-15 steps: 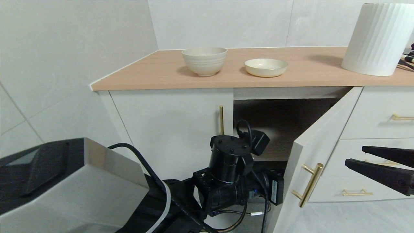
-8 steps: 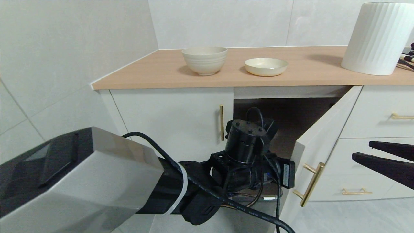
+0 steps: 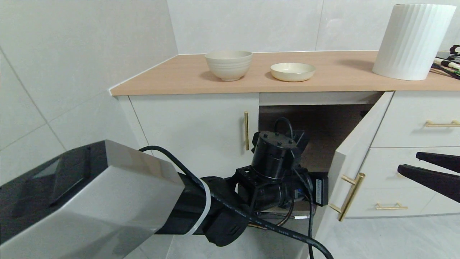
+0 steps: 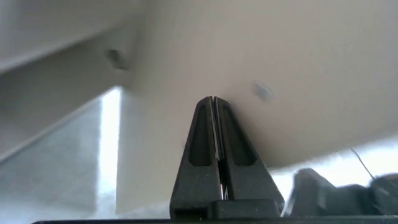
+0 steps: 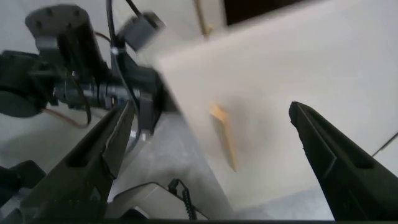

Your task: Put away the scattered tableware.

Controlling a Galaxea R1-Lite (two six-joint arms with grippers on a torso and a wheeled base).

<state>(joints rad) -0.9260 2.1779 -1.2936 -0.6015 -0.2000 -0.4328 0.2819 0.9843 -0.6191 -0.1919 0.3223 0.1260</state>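
A cream bowl (image 3: 227, 64) and a shallow cream dish (image 3: 293, 71) stand side by side on the wooden countertop (image 3: 172, 81). Below them the right cabinet door (image 3: 354, 151) hangs open. My left arm's wrist (image 3: 276, 169) is low in front of the open cabinet, with the door's inner face beside it. My left gripper (image 4: 213, 101) is shut, empty, its tips close to a pale panel. My right gripper (image 3: 408, 162) is open and empty, level with the door's gold handle (image 3: 350, 196). From its own wrist, the right gripper (image 5: 210, 109) frames the door (image 5: 280, 93) and that handle (image 5: 224, 137).
A tall white ribbed container (image 3: 413, 39) stands at the counter's right end, with dark utensils (image 3: 445, 63) behind it. White drawers (image 3: 413, 118) with gold pulls lie right of the open door. The closed left door (image 3: 194, 133) has a vertical gold handle (image 3: 246, 130). A tiled wall bounds the left.
My left arm has moved only slightly in front of the open cabinet. The head camera has shifted a little, so the counter and the right gripper sit slightly differently in the picture.
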